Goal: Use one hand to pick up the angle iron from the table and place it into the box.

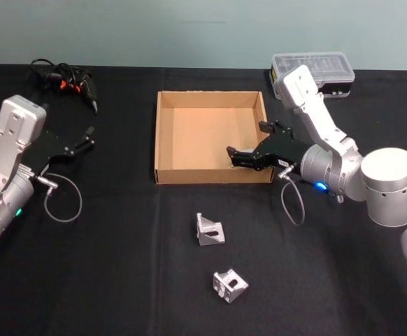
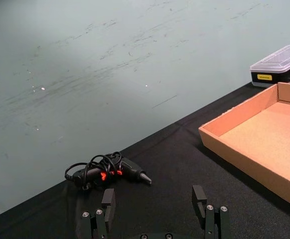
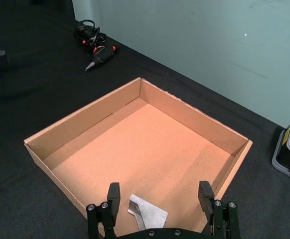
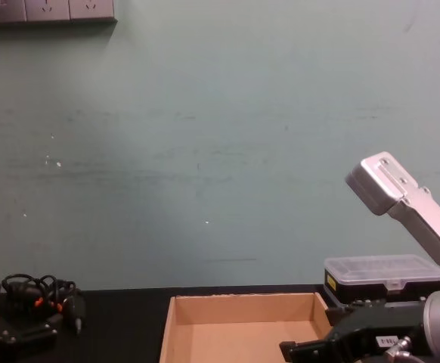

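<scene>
The tan cardboard box (image 1: pixel 158 133) sits at the middle back of the black table (image 1: pixel 119 280). My right gripper (image 1: pixel 248 139) hovers open over the box's near right corner. In the right wrist view, one angle iron (image 3: pixel 147 213) lies on the box (image 3: pixel 85 119) floor just below the open right gripper (image 3: pixel 159 191), not held. Two more angle irons (image 1: pixel 209 229) (image 1: pixel 230 285) lie on the table in front of the box. My left gripper (image 1: pixel 86 138) is parked open at the left, and in its wrist view the left gripper (image 2: pixel 153 198) holds nothing.
A clear-lidded plastic case (image 1: pixel 314 70) stands behind the box's right corner. A black tool with a coiled cable (image 1: pixel 67 80) lies at the back left. Loose cable loops hang from both wrists near the table.
</scene>
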Motion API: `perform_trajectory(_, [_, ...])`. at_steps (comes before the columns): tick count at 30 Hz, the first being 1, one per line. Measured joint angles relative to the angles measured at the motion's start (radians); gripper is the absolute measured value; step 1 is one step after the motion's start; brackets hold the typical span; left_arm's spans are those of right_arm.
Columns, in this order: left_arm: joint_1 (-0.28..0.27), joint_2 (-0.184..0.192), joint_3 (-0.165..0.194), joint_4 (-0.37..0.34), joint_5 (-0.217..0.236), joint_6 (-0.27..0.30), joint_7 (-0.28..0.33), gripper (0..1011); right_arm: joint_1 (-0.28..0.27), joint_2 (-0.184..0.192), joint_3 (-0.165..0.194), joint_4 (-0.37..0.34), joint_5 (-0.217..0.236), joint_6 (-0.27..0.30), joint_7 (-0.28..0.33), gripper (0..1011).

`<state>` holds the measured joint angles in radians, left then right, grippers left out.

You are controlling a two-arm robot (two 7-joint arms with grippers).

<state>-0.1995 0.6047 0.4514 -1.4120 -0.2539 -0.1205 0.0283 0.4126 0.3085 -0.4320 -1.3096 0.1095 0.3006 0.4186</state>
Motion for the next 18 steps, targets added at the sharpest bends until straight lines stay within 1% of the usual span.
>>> perform_trajectory(6, [0.000, 0.000, 0.000, 0.000, 0.000, 0.000, 0.000, 1011, -0.011, 0.004, 0.010, -0.022, 0.007, -0.005, -0.007, 1000])
perform_trajectory(9, [0.000, 0.000, 0.000, 0.000, 0.000, 0.000, 0.000, 1011, -0.025, 0.013, 0.017, -0.050, 0.011, -0.006, -0.008, 1002])
perform_trajectory(12, [0.000, 0.000, 0.000, 0.000, 0.000, 0.000, 0.000, 1011, -0.046, 0.029, 0.027, -0.094, 0.019, -0.007, -0.008, 1000])
perform_trajectory(13, [0.000, 0.000, 0.000, 0.000, 0.000, 0.000, 0.000, 1011, -0.060, 0.040, 0.033, -0.121, 0.025, -0.007, -0.007, 1002])
perform_trajectory(18, [0.000, 0.000, 0.000, 0.000, 0.000, 0.000, 0.000, 1011, -0.107, 0.079, 0.053, -0.210, 0.048, -0.007, 0.002, 1002])
